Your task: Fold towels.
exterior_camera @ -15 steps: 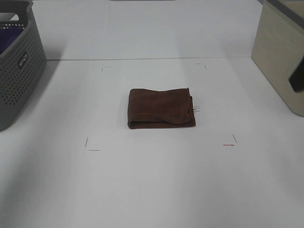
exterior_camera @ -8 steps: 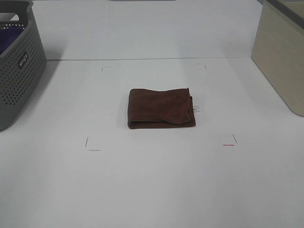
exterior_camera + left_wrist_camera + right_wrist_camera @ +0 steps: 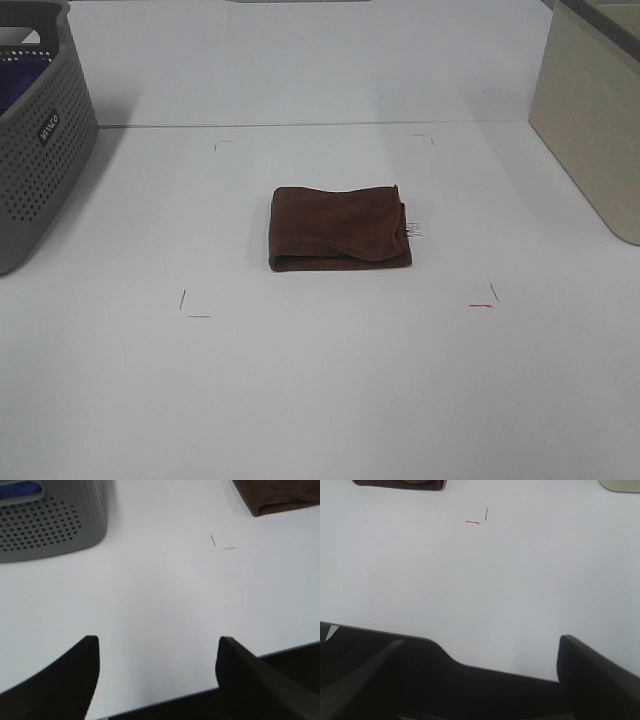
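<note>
A: Left gripper [image 3: 156, 652] and right gripper [image 3: 480, 650]? Jaws spread, nothing between them.
B: Towel [image 3: 340, 227]?
A: Folded, mid-table [image 3: 330, 380], well apart from both.

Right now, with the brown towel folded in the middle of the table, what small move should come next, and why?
Probably none on the towel: it already lies folded into a compact rectangle inside the corner marks, tag at its right edge. Both the left gripper and right gripper sit open and empty near the table's front edge, so holding there seems best.

Basket [image 3: 40, 150] label (too blurred for reading)
</note>
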### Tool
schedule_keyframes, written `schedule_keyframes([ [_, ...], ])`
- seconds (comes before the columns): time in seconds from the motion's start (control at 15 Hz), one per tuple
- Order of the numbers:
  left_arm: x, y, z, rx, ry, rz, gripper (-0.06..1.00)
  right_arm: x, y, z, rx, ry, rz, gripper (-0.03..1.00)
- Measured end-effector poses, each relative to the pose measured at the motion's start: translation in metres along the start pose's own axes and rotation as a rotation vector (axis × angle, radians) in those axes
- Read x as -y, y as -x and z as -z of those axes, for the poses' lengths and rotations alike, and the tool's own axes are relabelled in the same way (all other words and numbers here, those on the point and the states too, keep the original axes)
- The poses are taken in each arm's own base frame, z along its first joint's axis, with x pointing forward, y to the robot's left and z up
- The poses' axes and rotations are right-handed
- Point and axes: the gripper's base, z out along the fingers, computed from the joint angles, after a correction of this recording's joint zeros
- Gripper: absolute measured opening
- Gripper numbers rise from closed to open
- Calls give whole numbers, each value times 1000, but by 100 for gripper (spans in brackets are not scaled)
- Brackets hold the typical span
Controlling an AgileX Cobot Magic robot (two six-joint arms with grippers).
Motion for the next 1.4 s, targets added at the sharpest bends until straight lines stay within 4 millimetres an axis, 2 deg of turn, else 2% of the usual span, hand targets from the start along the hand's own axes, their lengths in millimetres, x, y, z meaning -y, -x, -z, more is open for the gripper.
schedule_keyframes([
  [0.27, 0, 0, -7, 34, -2, -4, 64, 2, 2, -8, 50, -10, 2, 77],
  [0.6, 0, 0, -7, 34, -2, -4, 64, 2, 3, -8, 64, -11, 17, 77],
  [0.93, 0, 0, -7, 34, -2, -4, 64, -2, 4, -9, 70, 23, 123, 77],
  [1.4, 0, 0, -7, 34, -2, -4, 64, -2, 4, -9, 70, 27, 122, 77],
])
